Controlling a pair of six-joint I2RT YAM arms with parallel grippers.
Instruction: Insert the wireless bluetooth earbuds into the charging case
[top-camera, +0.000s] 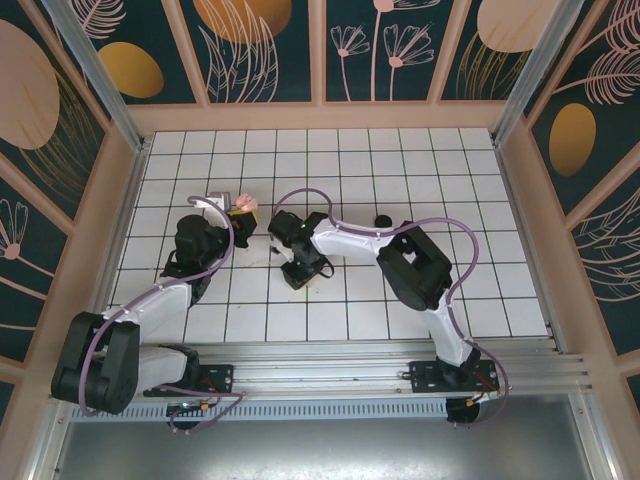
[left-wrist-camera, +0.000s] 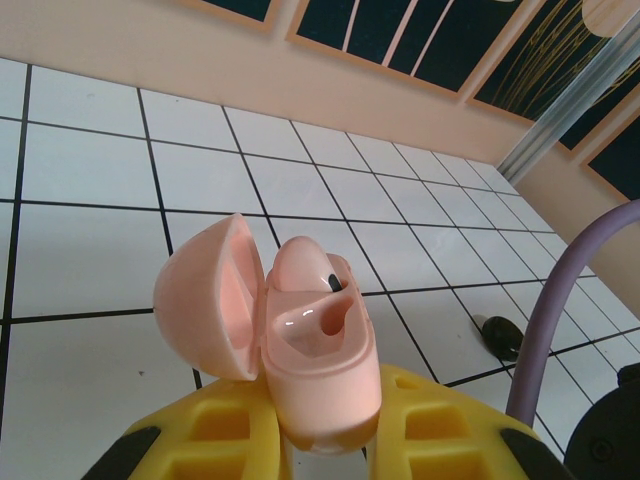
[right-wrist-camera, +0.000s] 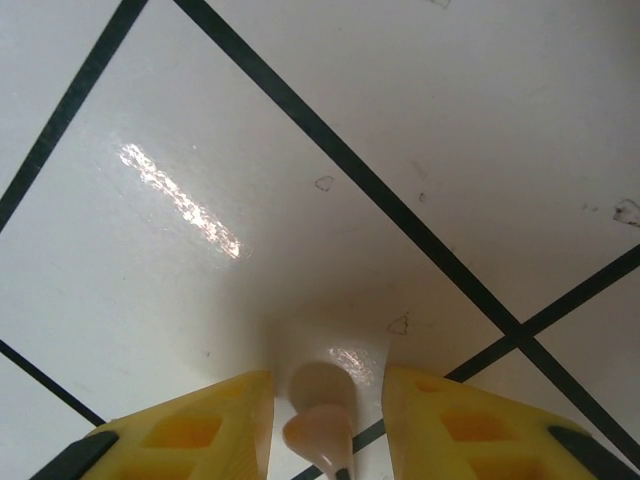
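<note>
A white table (top-camera: 400, 170) with a black grid of square tiles covers the middle. Three walls close it. The far wall (top-camera: 270, 50) at 12 o'clock, the left wall (top-camera: 50, 150) at 9 o'clock and the right wall (top-camera: 590, 170) at 3 o'clock are all dark teal panels in peach frames, with pale plant drawings and orange ovals. A peach board (left-wrist-camera: 250, 80) runs along the foot of the walls. Two metal posts (top-camera: 95, 70) rise slanted at the corners, at 11 and 1 o'clock. At 6 o'clock an aluminium rail (top-camera: 330, 375) borders the table, and beyond it lies a grey metal sheet (top-camera: 400, 440). The light is soft and even; one tile shows a bright glare (right-wrist-camera: 180, 200).
</note>
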